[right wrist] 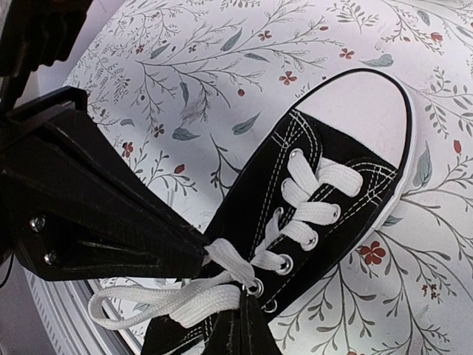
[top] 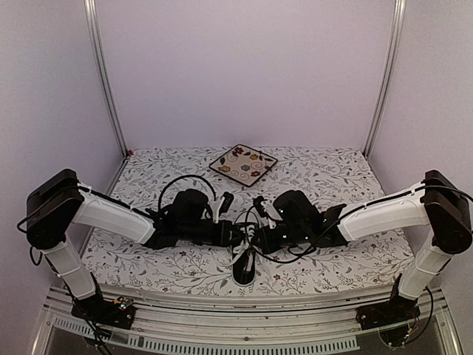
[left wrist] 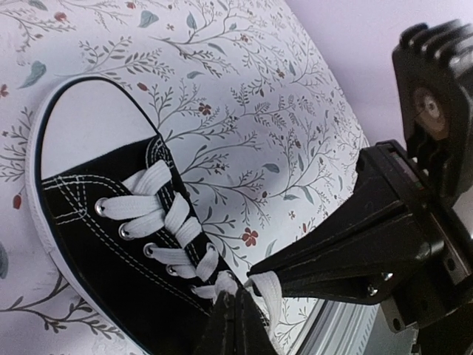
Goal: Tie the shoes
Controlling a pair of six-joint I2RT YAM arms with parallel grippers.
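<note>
A small black sneaker with a white toe cap and white laces lies at the table's near edge between both arms. My left gripper is shut, its tips pinching a white lace at the top eyelets. In the right wrist view it comes in from the left, clamped on a lace end. My right gripper is also shut on a white lace strand beside the top eyelet. Both grippers meet over the shoe's tongue. The shoe's heel is visible in the top view.
A square floral plate sits at the back of the patterned tablecloth. Purple walls enclose the sides and back. The metal rail of the table's near edge runs right by the shoe. Black cables loop around both wrists.
</note>
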